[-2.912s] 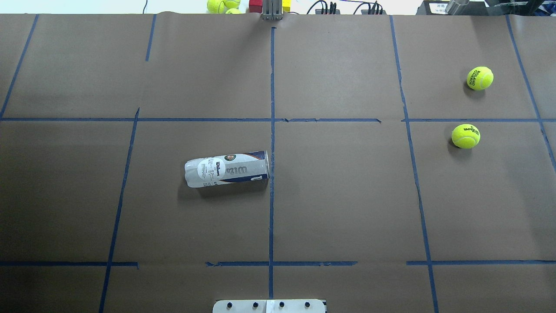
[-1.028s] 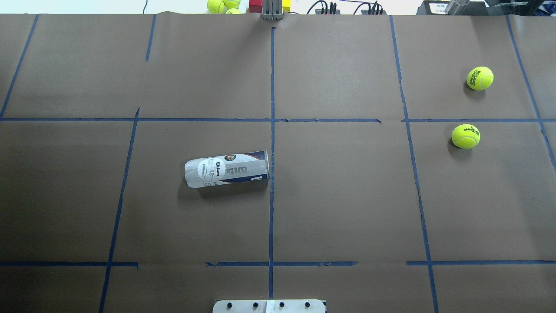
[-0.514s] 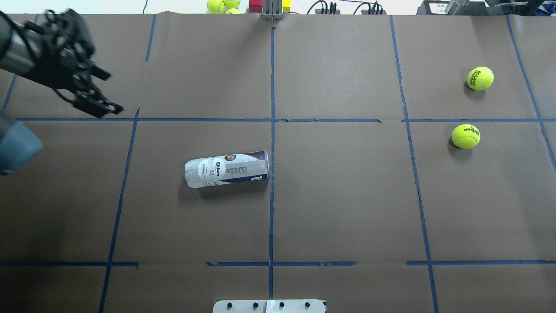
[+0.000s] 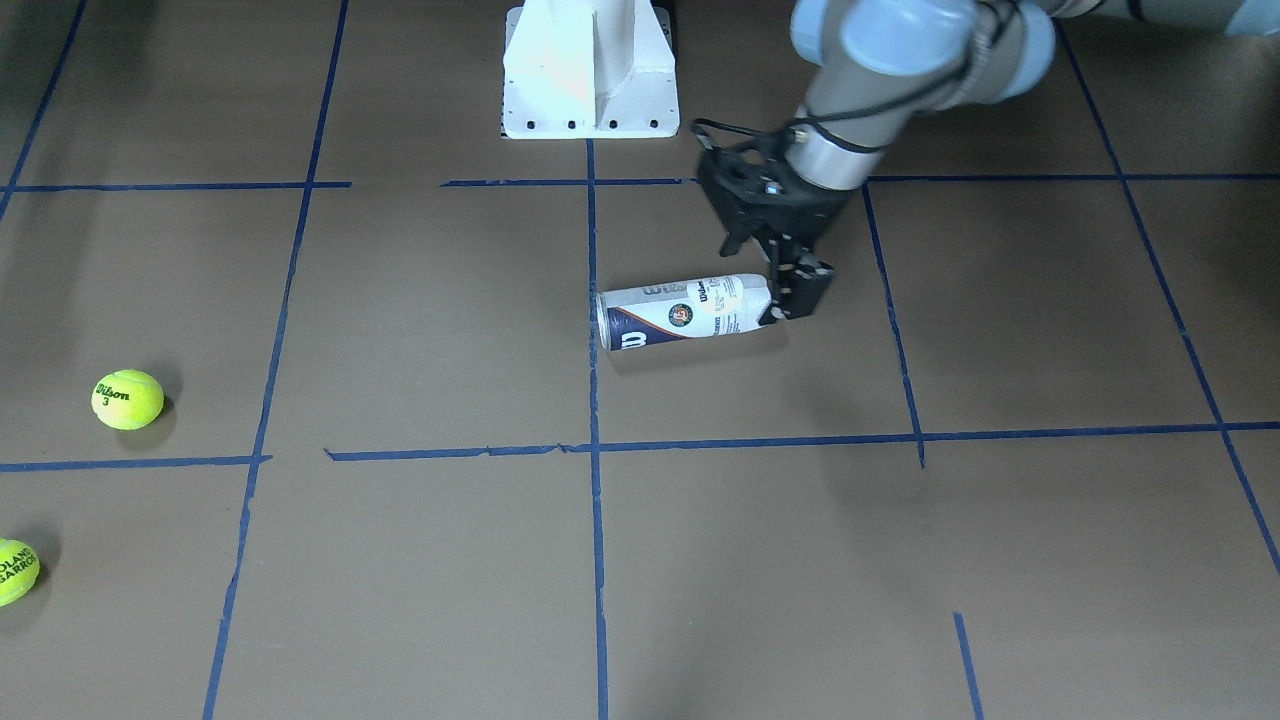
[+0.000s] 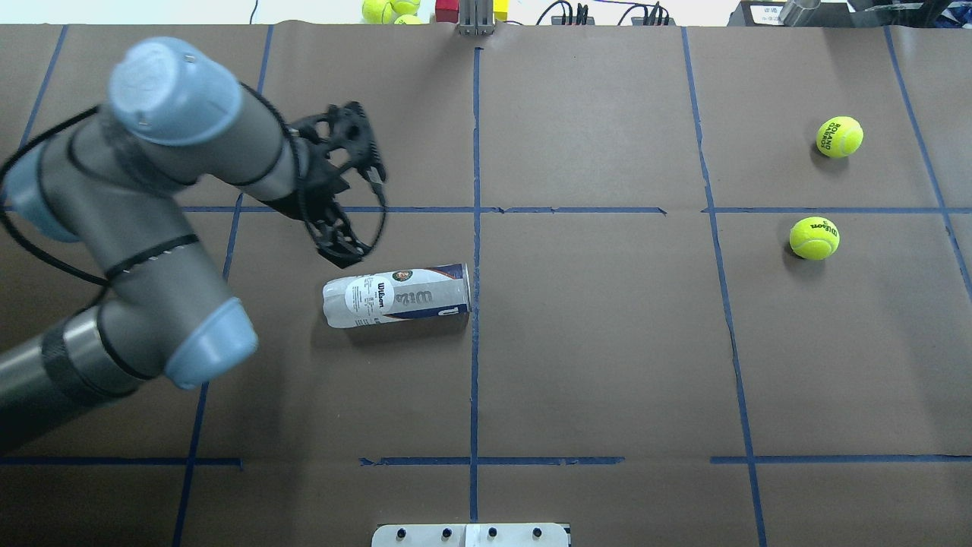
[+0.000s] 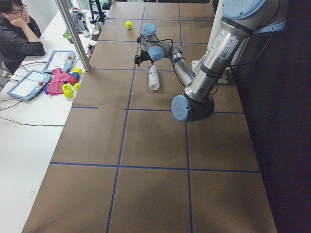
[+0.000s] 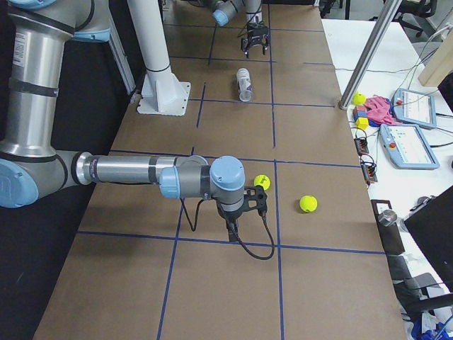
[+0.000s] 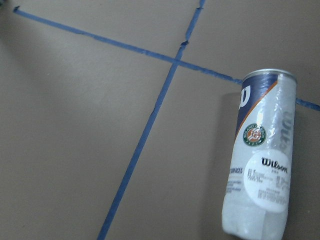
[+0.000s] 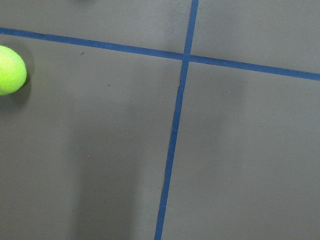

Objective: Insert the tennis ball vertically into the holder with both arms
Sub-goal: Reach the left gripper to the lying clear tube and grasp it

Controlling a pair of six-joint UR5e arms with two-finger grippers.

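Observation:
The holder (image 5: 396, 295) lies on its side near the table's middle, its navy end toward the centre tape line, also seen in the front view (image 4: 685, 312) and the left wrist view (image 8: 262, 175). My left gripper (image 5: 363, 213) (image 4: 766, 268) hangs open just beyond the holder's clear closed end, one finger (image 4: 800, 292) close beside it and nothing between the fingers. Two tennis balls (image 5: 814, 238) (image 5: 839, 137) rest on the right side. My right gripper (image 7: 244, 207) shows only in the right side view, near a ball (image 7: 262, 182); it is open.
The white pedestal base (image 4: 590, 70) stands at the robot's edge. Spare balls and coloured blocks (image 5: 395, 9) and a metal post (image 5: 476, 19) line the far edge. A seated person (image 6: 19, 34) and tablets are beside the table. Blue tape lines grid the brown paper.
My left arm has swung in from the left edge to just beside the holder's closed end. The holder and both balls have not moved.

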